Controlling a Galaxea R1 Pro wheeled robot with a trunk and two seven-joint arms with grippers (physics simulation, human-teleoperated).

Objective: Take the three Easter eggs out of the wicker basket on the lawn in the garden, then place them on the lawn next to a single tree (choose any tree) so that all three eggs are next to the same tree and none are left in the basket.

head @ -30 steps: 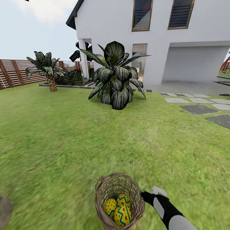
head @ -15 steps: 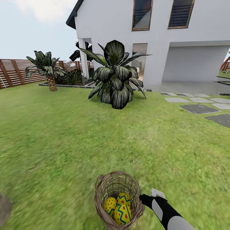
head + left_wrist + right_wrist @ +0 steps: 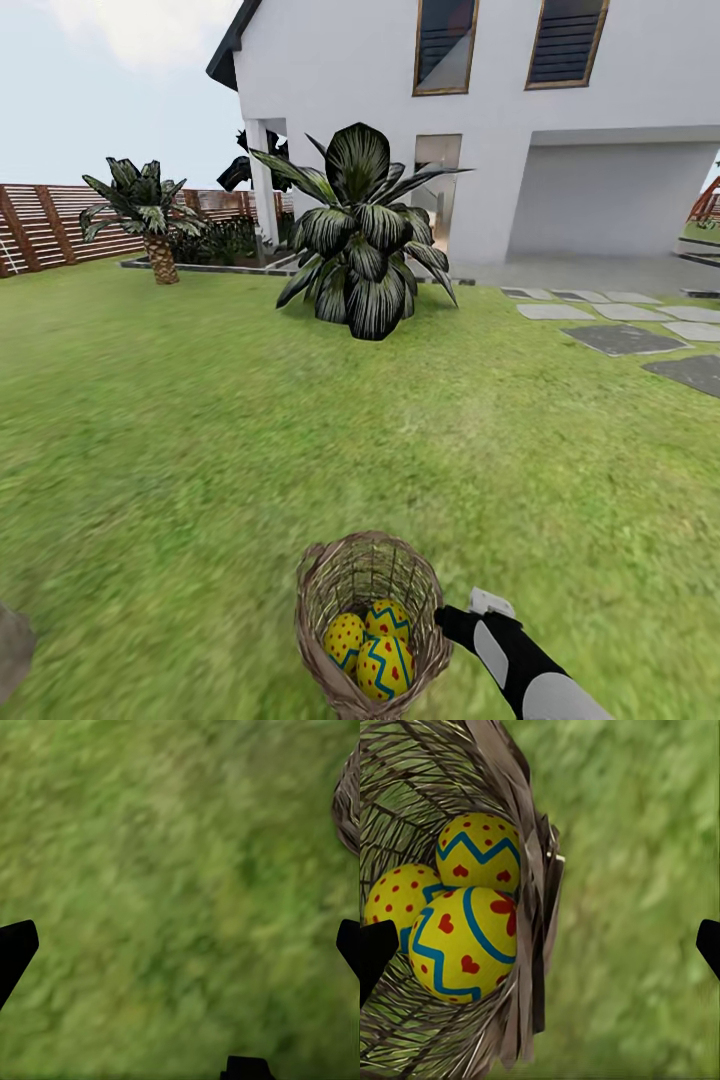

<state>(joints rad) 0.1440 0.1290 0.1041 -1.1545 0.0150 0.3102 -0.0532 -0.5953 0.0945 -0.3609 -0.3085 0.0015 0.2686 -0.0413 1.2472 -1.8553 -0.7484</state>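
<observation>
Grass: the wide green lawn (image 3: 200, 420) covers most of the ground.
House: a big white house (image 3: 520, 130) stands far back, with a brown slatted wooden fence (image 3: 40, 225) off to one side.
Plant: a big dark leafy bush (image 3: 365, 235) grows on the lawn, well apart from the basket.
Basket: the round brown wicker basket (image 3: 330, 590) sits on the grass, close in front.
Eggs: three yellow Easter eggs with blue zigzags and red dots (image 3: 372, 650) lie together inside the basket, touching.
Right gripper (image 3: 540, 945): its fingers are spread wide, one tip over the basket, one over grass, holding nothing.
Left gripper (image 3: 180, 945): spread wide over bare grass, holding nothing.
</observation>
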